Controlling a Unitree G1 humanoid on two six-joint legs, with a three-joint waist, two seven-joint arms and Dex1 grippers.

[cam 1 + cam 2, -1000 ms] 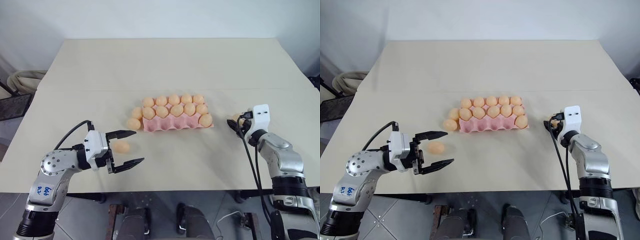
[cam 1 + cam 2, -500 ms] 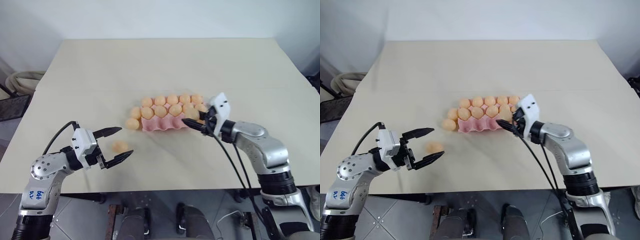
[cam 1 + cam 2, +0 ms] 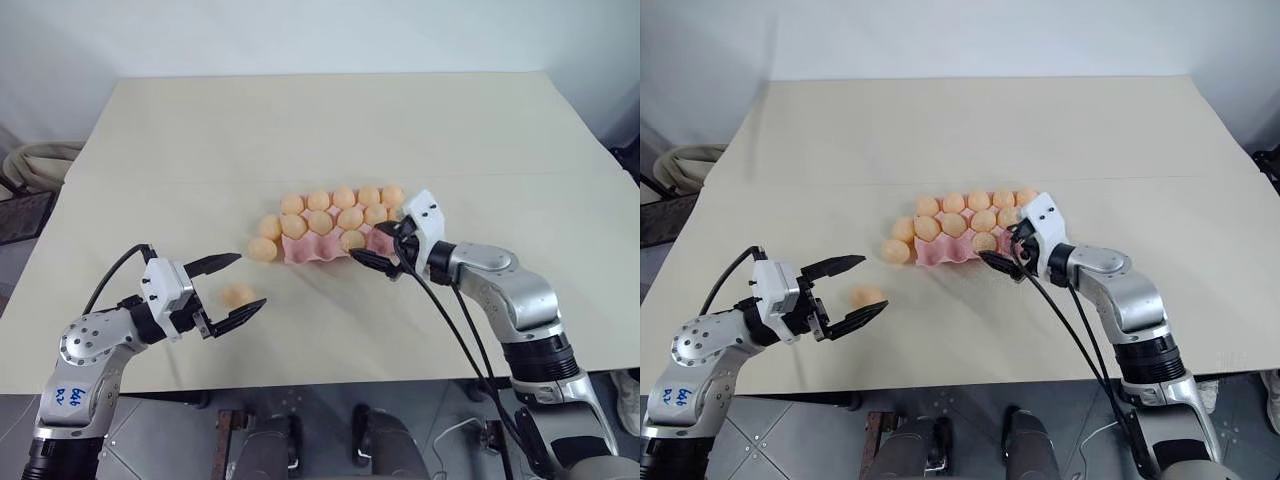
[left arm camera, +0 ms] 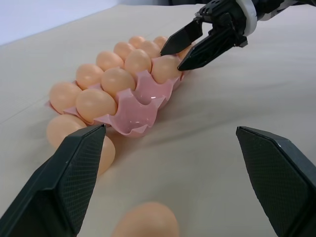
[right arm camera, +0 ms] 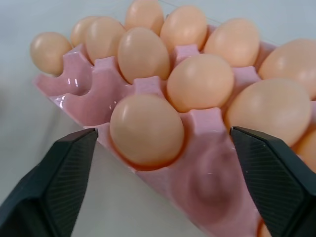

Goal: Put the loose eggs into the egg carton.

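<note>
While the right gripper [image 3: 378, 257] stands spread wide at the front edge of the egg carton [image 3: 312, 251] at frame centre, an egg [image 3: 352, 240] sits in a front cup just before it; a careless pull-back could knock it out. At lower left, the left gripper [image 3: 234, 289] gapes around a loose egg [image 3: 238, 294], which could roll off

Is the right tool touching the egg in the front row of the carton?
Apart. The right wrist view shows the right tool open, with gaps between both fingers and the egg.
</note>
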